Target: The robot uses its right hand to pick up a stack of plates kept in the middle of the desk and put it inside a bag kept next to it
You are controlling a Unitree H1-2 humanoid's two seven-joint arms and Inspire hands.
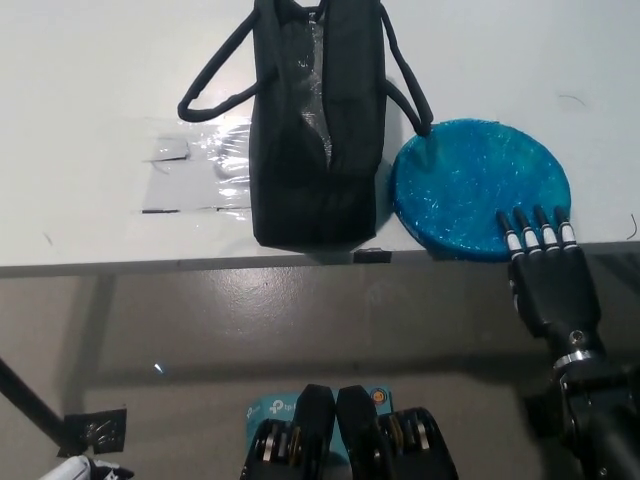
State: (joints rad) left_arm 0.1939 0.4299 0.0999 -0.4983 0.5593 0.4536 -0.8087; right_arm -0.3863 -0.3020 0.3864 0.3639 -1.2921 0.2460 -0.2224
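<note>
Currently one black bag [320, 130] stands upright on the white counter [100, 80], mouth open to the top, with two looped handles, one falling to each side. Just beside it, on the robot's right, lies one blue glittery stack of plates [470, 185]; from above it reads as a single disc, so the number of plates cannot be told. Its near rim sits at the counter's front edge. One patch of clear tape or film [195, 165] is stuck to the counter on the bag's other side. The black right hand [545, 270] is at the counter's edge, fingers [520, 232] extended and slightly apart, their tips resting on the near rim of the stack of plates, grasping nothing. Only a sliver of the white left hand [85, 468] shows at the lower left; its state cannot be told.
</note>
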